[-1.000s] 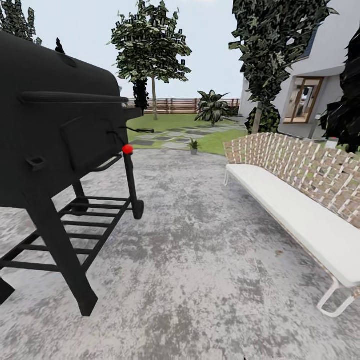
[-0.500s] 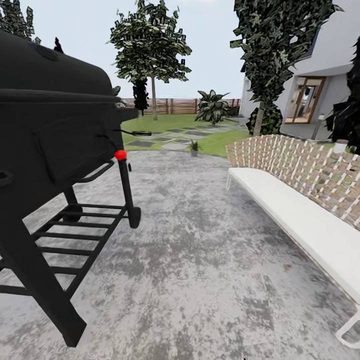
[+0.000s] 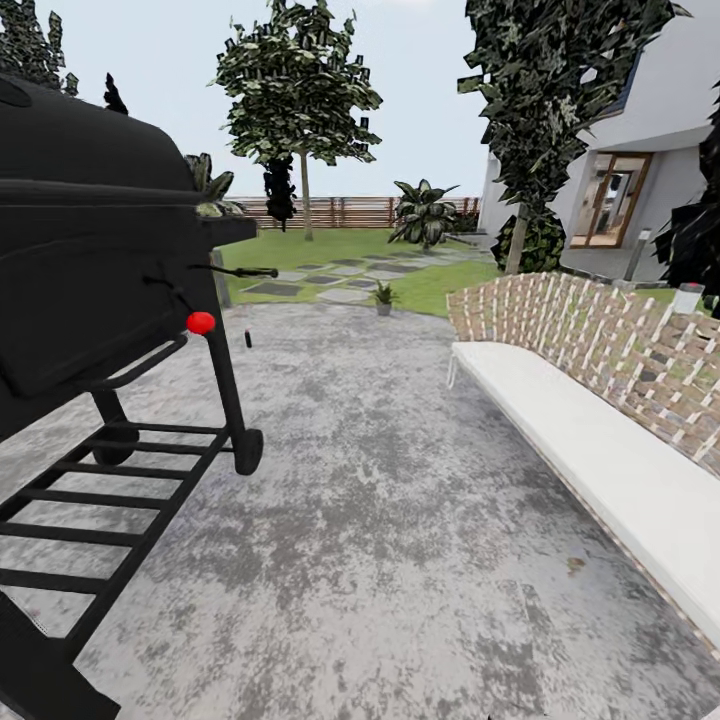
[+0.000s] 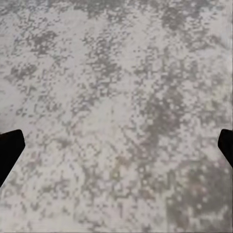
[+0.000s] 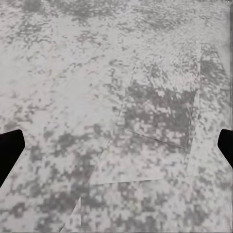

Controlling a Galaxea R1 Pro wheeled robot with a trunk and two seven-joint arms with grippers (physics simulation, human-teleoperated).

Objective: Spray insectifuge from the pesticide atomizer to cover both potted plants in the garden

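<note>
Mottled grey paved patio [image 3: 400,520]. Black grill [image 3: 90,270] at nine o'clock, with red knob [image 3: 201,322]. White-cushioned bench [image 3: 590,440] at three o'clock, brown and white woven back. Green lawn [image 3: 330,245] at twelve o'clock with grey stepping stones [image 3: 340,280], brown slatted fence [image 3: 350,211] beyond.

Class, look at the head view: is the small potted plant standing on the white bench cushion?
No, the potted plant stands on the ground at the patio's far edge, beyond the bench.

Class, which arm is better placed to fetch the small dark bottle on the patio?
Left, probably: the bottle stands left of centre, near the grill. Left gripper and right gripper are both open.
</note>
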